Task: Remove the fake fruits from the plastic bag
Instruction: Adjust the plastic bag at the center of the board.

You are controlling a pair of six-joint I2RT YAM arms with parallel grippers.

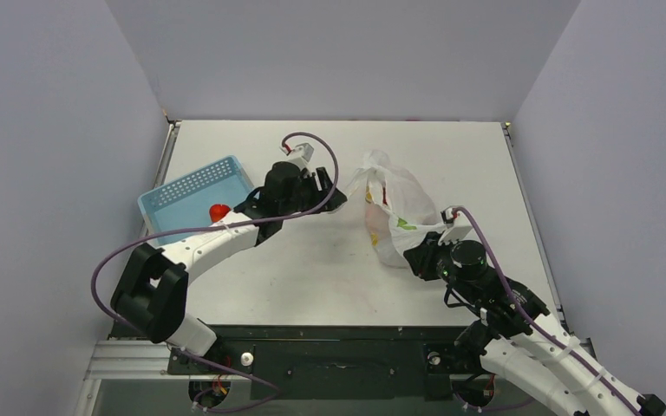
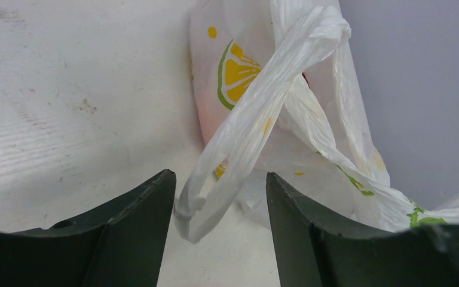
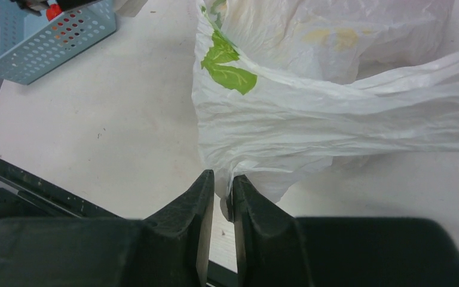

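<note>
The plastic bag [image 1: 395,212], probably light, limp and slippery, lies on the worktop [image 1: 312,269] at 3 o'clock of centre; the right gripper [image 3: 222,179] pinches its near hem, and the spread left gripper [image 2: 220,179] straddles the twisted handle loop [image 2: 263,101], likely the surest hold.

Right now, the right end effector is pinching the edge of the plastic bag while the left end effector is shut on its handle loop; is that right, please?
No: the left end effector is open, its fingers apart on either side of the handle loop, as the left wrist view shows. The right end effector is pinching the edge of the plastic bag.
</note>
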